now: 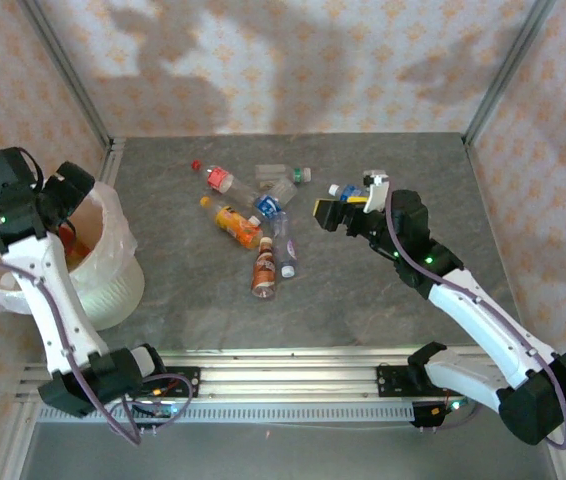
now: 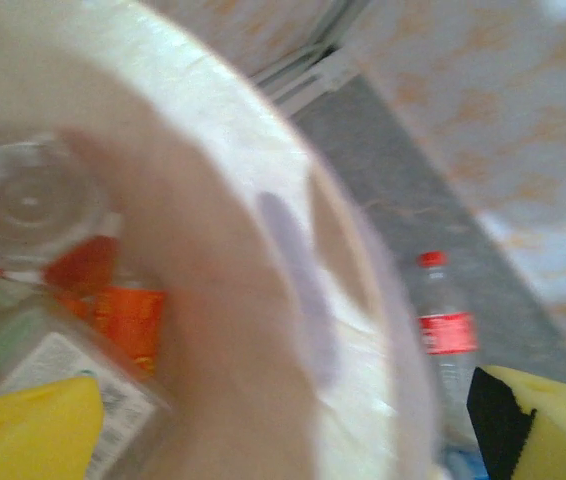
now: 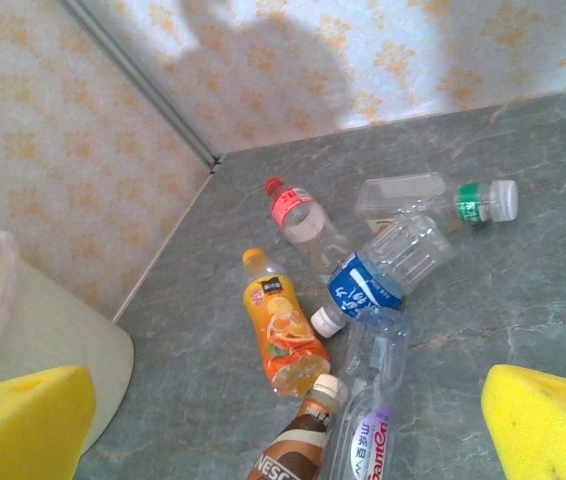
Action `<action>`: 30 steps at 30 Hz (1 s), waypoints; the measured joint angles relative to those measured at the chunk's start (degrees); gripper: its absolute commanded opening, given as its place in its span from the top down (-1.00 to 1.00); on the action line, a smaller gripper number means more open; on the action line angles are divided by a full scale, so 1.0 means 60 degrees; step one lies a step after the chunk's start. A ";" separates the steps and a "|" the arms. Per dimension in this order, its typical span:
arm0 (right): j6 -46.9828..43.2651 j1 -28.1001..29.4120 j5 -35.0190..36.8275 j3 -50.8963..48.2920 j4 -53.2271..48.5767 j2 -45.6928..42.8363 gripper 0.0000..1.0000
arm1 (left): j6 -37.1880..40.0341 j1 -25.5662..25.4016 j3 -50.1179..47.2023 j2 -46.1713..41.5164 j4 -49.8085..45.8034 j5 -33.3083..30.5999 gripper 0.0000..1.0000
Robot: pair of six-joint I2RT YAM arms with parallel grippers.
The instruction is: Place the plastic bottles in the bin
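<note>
Top external view: the left arm leans out over the bin (image 1: 115, 288), which stands on the table's (image 1: 413, 290) left edge, beside the near left corner. The left gripper (image 2: 283, 430) hangs above the bin's white-lined rim, its yellow pads (image 2: 33, 420) spread far apart with nothing pinched between them. In the left wrist view, blurred, several bottles lie inside the pinkish hollow below: a clear one end-on (image 2: 28, 200), an orange-labelled one (image 2: 128, 320) and a white-labelled one (image 2: 73, 385).

Six more bottles lie loose in a cluster on the grey table, well apart from the bin: a red-capped bottle (image 3: 298, 220), a clear bottle with a green band (image 3: 433, 200), a blue-labelled bottle (image 3: 373, 285), an orange drink bottle (image 3: 283, 335), a brown coffee bottle (image 3: 298, 450) and a clear bottle with a purple label (image 3: 368, 400). Several touch or overlap.

The right gripper (image 1: 341, 208) hovers just right of that cluster, released, fingers wide, holding nothing. Another white-capped bottle (image 1: 348, 190) lies just beside it.
</note>
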 measured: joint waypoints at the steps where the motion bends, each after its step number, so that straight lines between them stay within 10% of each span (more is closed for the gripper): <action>1: 0.0076 -0.0004 0.0109 -0.0004 0.0033 0.0000 -0.98 | -0.0186 -0.0018 -0.0051 -0.0331 0.0142 0.0200 -0.99; 10: 0.0645 -0.0004 0.0958 -0.0222 0.0379 0.0000 -0.98 | -0.1432 -0.2561 -0.0117 -0.2412 0.1140 0.0696 -0.99; 21: 0.1282 0.0000 0.2255 -0.0452 0.0098 -0.0346 -0.99 | -0.2193 -1.1107 -0.0656 0.0696 0.1592 -0.3355 -0.99; 30: 0.1424 -0.0004 0.3129 -0.1056 -0.0579 -0.1155 -0.99 | -0.2284 -1.1825 -0.1785 0.3534 0.1344 -0.3071 -0.83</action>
